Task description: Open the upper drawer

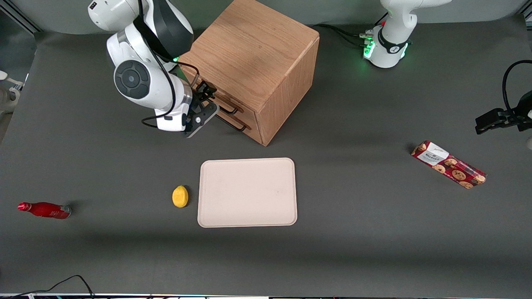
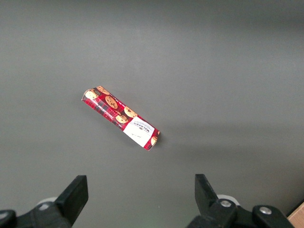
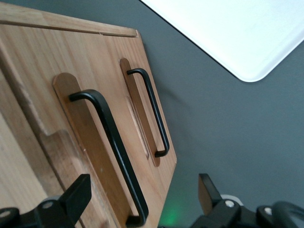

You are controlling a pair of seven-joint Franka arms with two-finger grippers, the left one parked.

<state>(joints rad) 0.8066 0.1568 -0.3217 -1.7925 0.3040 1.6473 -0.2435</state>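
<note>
Two handles: right wrist view and front view each separate the upper drawer (image 3: 61, 128) handle from the lower drawer (image 3: 148, 111) handle.
Claw (image 1: 206, 99): spread wide, holding nothing, right at the drawer front.
Front view only: tray (image 1: 247, 192) at the cabinet's (image 1: 253, 62) 6 o'clock.

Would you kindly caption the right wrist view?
Open gripper poised before the upper drawer's black handle, drawer shut.
</note>
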